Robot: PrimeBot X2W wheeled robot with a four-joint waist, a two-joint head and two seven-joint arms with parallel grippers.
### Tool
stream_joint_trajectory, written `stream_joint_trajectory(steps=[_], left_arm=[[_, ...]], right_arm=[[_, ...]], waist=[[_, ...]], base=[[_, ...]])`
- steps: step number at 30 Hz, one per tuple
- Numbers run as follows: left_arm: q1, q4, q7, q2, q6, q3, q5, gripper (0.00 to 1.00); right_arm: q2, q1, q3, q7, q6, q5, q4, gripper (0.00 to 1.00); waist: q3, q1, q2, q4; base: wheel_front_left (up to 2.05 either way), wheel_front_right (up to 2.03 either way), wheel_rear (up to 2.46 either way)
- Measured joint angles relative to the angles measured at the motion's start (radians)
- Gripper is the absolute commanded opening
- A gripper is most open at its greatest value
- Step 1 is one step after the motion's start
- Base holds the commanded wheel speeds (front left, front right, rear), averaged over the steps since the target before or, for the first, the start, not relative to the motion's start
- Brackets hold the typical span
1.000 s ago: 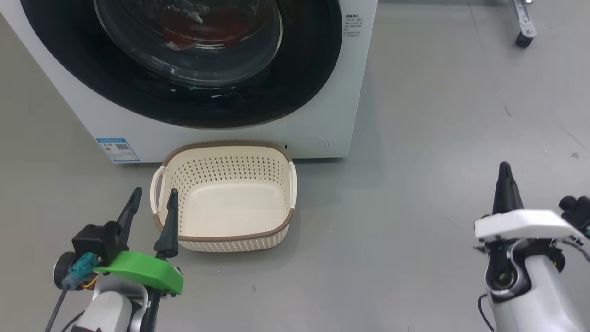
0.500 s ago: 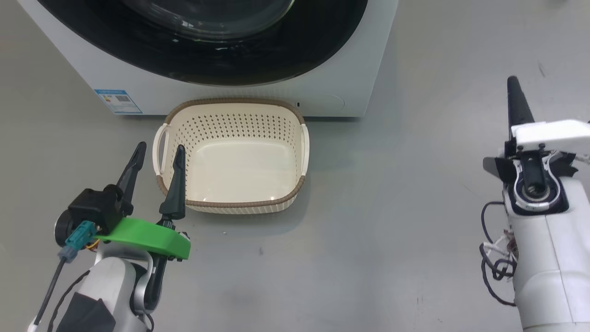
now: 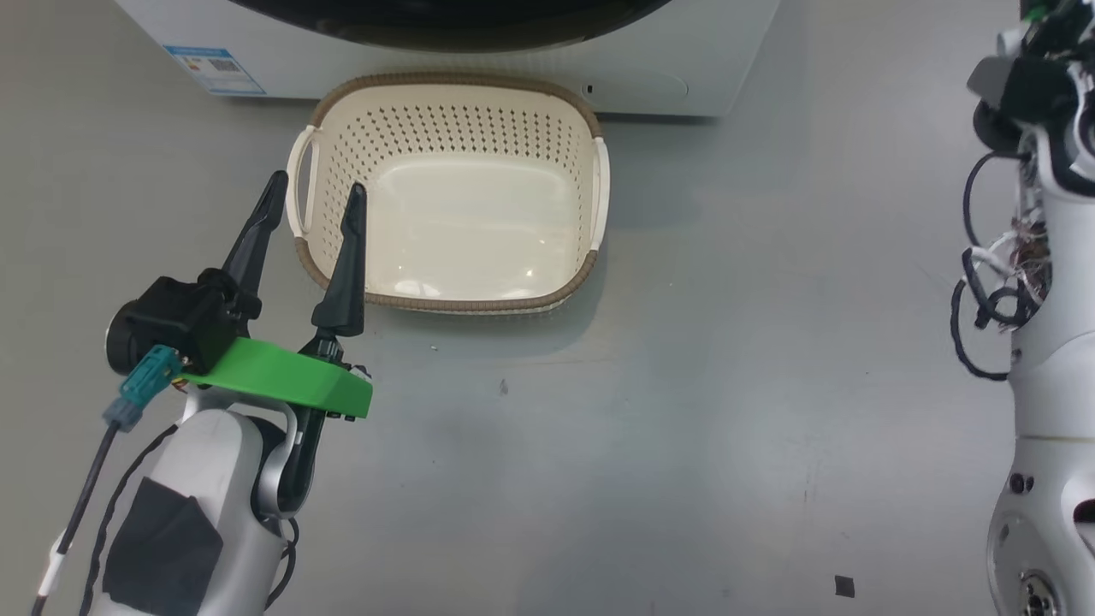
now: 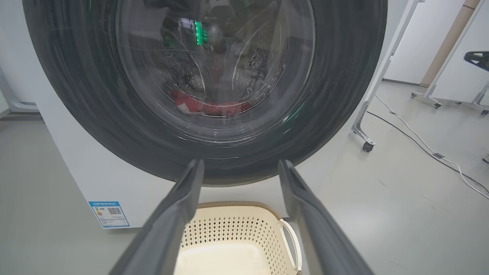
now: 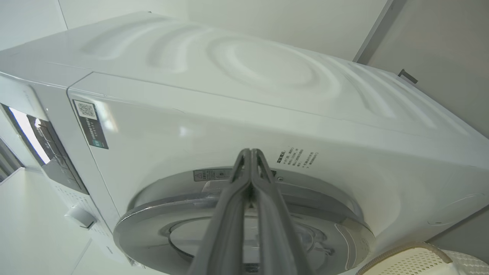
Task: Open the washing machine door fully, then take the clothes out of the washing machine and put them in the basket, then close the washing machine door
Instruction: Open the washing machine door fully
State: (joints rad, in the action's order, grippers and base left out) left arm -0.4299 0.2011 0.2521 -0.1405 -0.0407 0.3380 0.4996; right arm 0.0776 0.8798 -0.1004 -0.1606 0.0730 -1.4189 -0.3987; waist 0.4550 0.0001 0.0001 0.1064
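While left jaws gape beside the basket (image 3: 462,303), right jaws (pinched) face the door (image 5: 153,214).

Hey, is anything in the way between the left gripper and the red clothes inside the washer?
Yes. The washing machine door, apparently shut, stands between the open left gripper and the clothes; the red fabric is seen through its glass bowl. The basket on the floor in front is empty, so nothing visible blocks the drop-off.

I count one washing machine (image 3: 727,43), one washing machine door (image 4: 76,95) on it, one red garment (image 4: 214,107), one basket (image 3: 453,301) with two white handles (image 3: 299,154), one blue label (image 3: 214,68), and two grippers: left gripper (image 3: 316,183), right gripper (image 5: 250,153)
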Motion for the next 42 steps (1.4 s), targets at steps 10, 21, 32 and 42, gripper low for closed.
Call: stream_joint_trajectory(steps=[10, 21, 32, 42], left_arm=[[-0.062, -0.012, 0.0, 0.039, -0.019, 0.007, 0.0, 1.0], [-0.093, 0.004, 0.0, 0.066, -0.036, 0.003, 0.0, 1.0], [-0.102, 0.018, 0.0, 0.082, -0.045, -0.01, -0.011, 1.0], [-0.104, 0.027, 0.0, 0.091, -0.053, -0.02, -0.028, 1.0]], right_arm=[[0.052, 0.198, 0.018, -0.103, -0.06, -0.026, -0.041, 0.0], [0.079, 0.342, 0.099, -0.219, -0.09, -0.022, -0.101, 0.0], [0.103, 0.42, 0.111, -0.266, -0.101, -0.014, -0.156, 0.0], [0.118, 0.439, 0.113, -0.321, -0.083, -0.033, -0.204, 0.0]], waist=[[0.1, 0.0, 0.0, 0.055], [0.167, 0.0, 0.0, 0.128], [0.193, 0.0, 0.0, 0.175], [0.194, 0.0, 0.0, 0.182]], base=[[0.0, 0.0, 0.0], [0.0, 0.0, 0.0], [0.0, 0.0, 0.0], [0.0, 0.0, 0.0]])
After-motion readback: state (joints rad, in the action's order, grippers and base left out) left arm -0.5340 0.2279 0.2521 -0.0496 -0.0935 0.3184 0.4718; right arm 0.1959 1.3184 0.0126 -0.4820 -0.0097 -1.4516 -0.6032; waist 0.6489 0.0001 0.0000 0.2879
